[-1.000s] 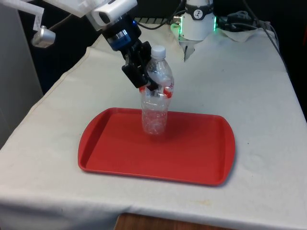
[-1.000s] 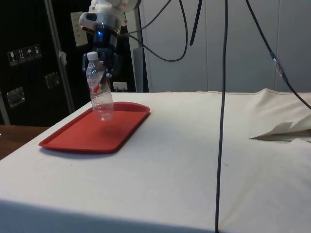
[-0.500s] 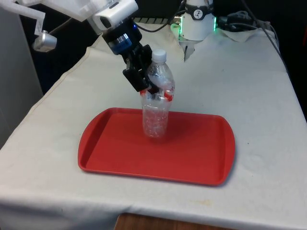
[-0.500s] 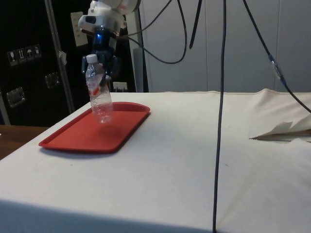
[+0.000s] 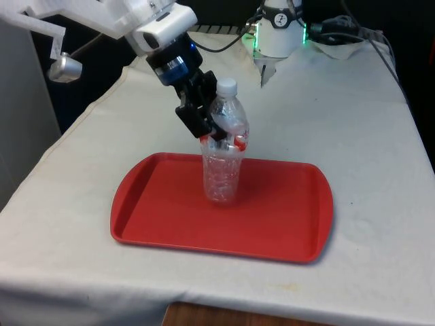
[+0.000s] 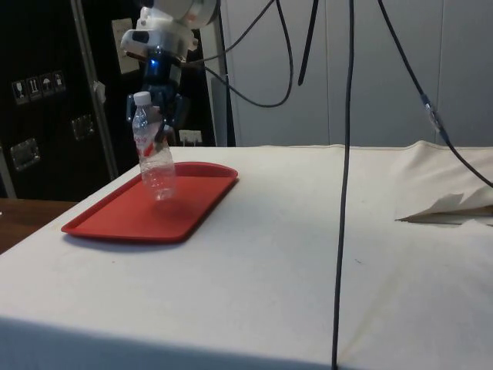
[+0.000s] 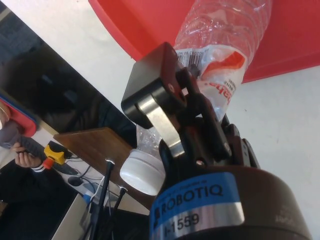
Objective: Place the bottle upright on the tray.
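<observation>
From the front view I had the gripper [image 5: 216, 129] closed around the clear plastic bottle [image 5: 223, 153] at its red-and-white label, just under the shoulder. The bottle stood nearly upright over the red tray [image 5: 156, 217], white cap on top, base at the tray's floor near the middle of its far half; I could not tell whether the base was touching. The tray lay on the white cloth [image 5: 353, 136] covering the table.

In the side view the gripper [image 6: 158, 123] held the bottle [image 6: 152, 158] by its upper body, and the bottle leaned slightly, its base low over the tray [image 6: 115, 220], toward the tray's far end. A dark cable [image 6: 343, 177] hung in front of the table, well apart from the tray.

In the wrist view the fingers [image 7: 165, 125] were clamped on the bottle [image 7: 225, 45] at the label, its crinkled lower body reaching over the tray [image 7: 295, 30]. Beyond the table's edge a small yellow device [image 7: 55, 150] lay beside a person's wrist.
</observation>
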